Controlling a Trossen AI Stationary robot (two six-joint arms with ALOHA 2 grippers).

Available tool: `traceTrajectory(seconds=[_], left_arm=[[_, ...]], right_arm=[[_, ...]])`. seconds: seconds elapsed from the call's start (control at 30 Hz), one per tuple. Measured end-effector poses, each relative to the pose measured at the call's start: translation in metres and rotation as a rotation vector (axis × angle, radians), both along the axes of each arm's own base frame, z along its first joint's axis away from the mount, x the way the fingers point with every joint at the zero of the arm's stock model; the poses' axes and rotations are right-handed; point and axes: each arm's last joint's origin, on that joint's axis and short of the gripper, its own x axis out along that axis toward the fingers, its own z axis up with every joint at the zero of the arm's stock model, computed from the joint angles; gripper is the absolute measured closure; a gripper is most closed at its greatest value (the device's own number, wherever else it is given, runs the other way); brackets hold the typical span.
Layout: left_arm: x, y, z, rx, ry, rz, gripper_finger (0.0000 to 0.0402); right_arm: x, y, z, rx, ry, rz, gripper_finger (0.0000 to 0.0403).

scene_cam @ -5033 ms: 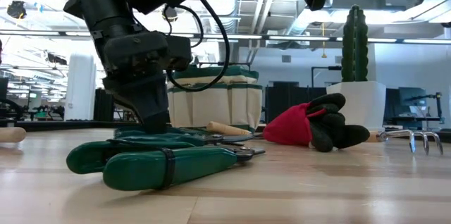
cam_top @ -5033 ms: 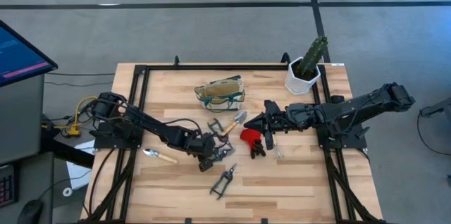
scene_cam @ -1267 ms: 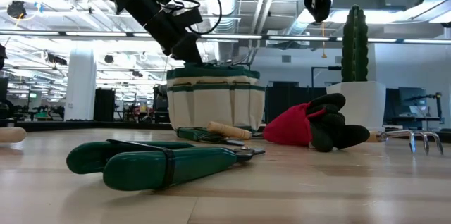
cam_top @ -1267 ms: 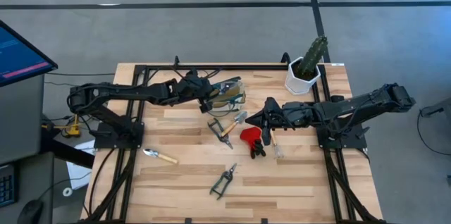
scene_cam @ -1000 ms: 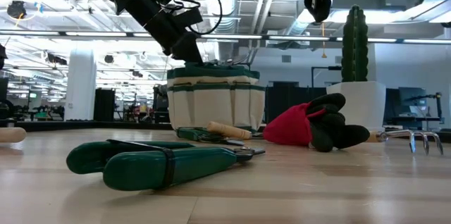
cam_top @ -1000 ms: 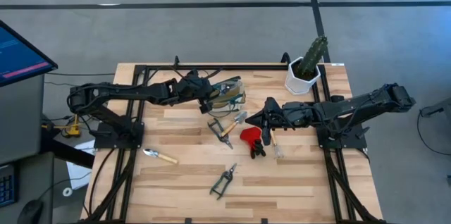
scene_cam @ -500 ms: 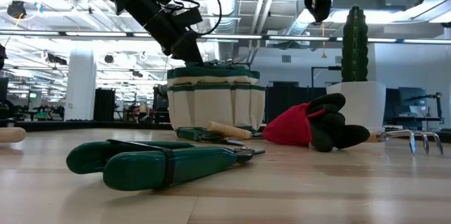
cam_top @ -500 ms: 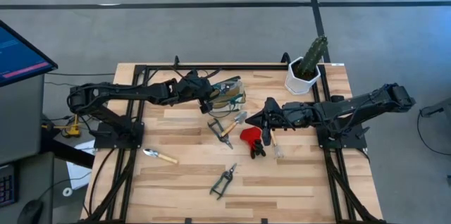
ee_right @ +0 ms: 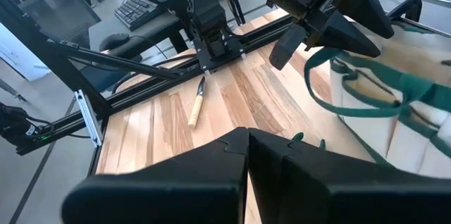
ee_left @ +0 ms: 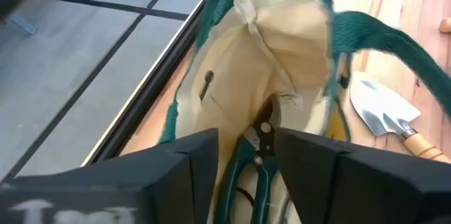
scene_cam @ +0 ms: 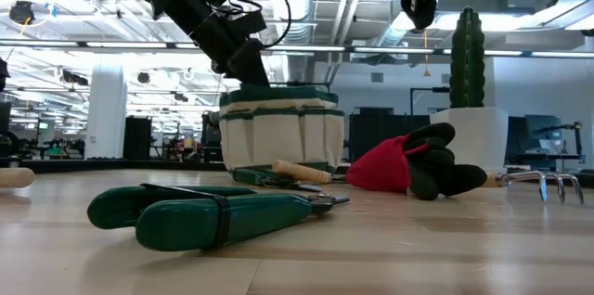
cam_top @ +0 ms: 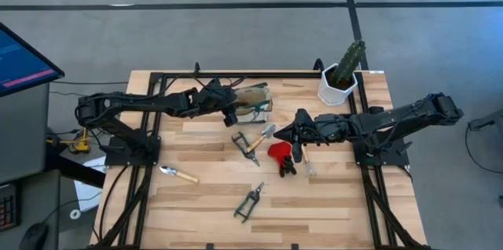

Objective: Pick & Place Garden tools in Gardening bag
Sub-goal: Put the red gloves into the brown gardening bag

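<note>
At the table's far edge: gardening bag (cam_top: 253, 101), cream with green trim, mouth open. Left gripper (cam_top: 233, 112) held at the bag's opening; in the left wrist view its fingers (ee_left: 189, 160) stand spread apart, with green-handled pruning shears (ee_left: 248, 164) between them, lying inside the bag and free of either finger.

Mid-table, just in front of the bag: wooden-handled trowel (cam_top: 260, 137) lying flat, a second dark tool (cam_top: 242, 140) crossed beside it. Red-cuffed black-fingered glove (cam_top: 280, 156) next to these, toward the right arm.

Right gripper (cam_top: 294, 134) hanging above the table near the red-cuffed glove, fingers pressed together, holding nothing.

Near edge: dark-handled pruning shears (cam_top: 250, 201), lying alone. Left side: thin wooden-handled tool (cam_top: 178, 174), well apart from the others.

Far right corner: white pot with cactus (cam_top: 343, 76). Small metal rake (scene_cam: 543, 182) seen in the low view beyond the red-cuffed glove.
</note>
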Motion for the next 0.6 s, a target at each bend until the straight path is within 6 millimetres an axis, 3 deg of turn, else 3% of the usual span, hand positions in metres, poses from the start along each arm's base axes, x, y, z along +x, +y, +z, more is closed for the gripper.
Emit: traceTrajectory(seconds=[0.13,0.33,0.47,0.6], left_arm=[[0.000,0.000,0.000,0.001,-0.004,0.000,0.0297],[0.002,-0.004,0.001,-0.030,-0.031,0.002,0.0389],[0.002,-0.006,0.007,-0.024,-0.065,-0.005,0.0395],[-0.007,-0.009,0.027,-0.004,-0.137,-0.006,0.0400]], right_arm=[[0.000,0.000,-0.001,-0.001,0.006,0.000,0.0403],[0.000,0.000,-0.001,-0.001,0.006,0.000,0.0403],[-0.001,0.000,-0.002,-0.004,0.020,0.000,0.0403],[-0.001,0.000,-0.002,-0.014,0.023,0.004,0.0403]])
